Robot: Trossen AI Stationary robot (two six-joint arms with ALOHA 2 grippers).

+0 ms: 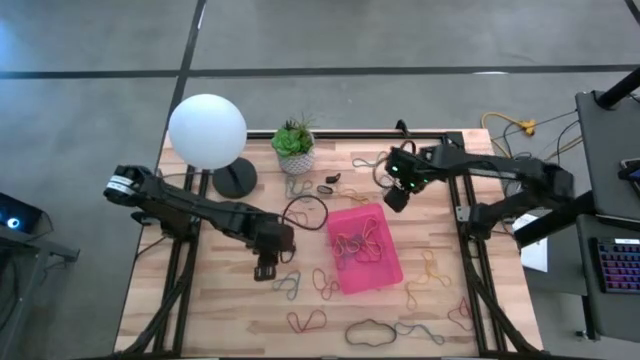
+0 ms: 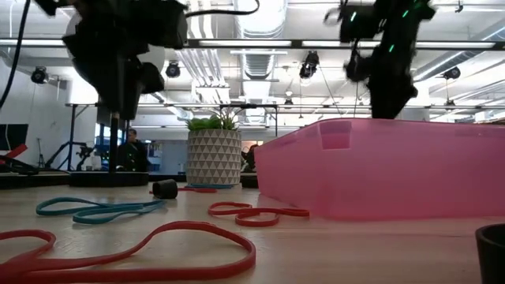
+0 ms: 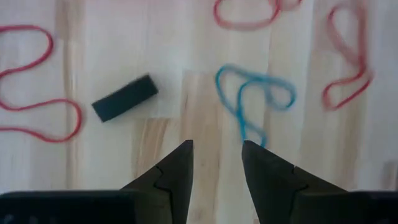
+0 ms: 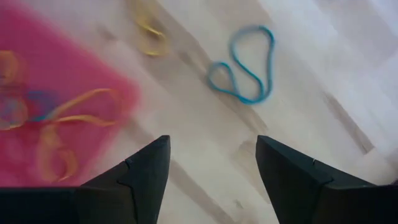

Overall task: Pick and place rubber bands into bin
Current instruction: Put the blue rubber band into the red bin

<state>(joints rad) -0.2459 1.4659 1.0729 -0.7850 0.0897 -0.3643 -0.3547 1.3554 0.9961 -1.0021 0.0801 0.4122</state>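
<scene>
The pink bin (image 1: 365,248) sits mid-table and holds several rubber bands (image 1: 355,243). More bands lie loose on the wood around it, among them a blue one (image 1: 287,285) and red ones (image 1: 325,283). My left gripper (image 1: 268,262) hovers left of the bin, open, with nothing between its fingers. In its wrist view (image 3: 217,146) the blue band (image 3: 255,99) lies just ahead. My right gripper (image 1: 397,195) hangs open just beyond the bin's far right corner. Its wrist view (image 4: 211,146) shows the bin (image 4: 56,93) and a blue band (image 4: 245,65).
A white globe lamp (image 1: 207,131) and a potted plant (image 1: 294,148) stand at the far edge. A black cable loop (image 1: 305,212) sticks out from my left arm's wrist. A small black block (image 3: 124,98) lies near my left gripper. Red bands (image 2: 134,248) lie near the front edge.
</scene>
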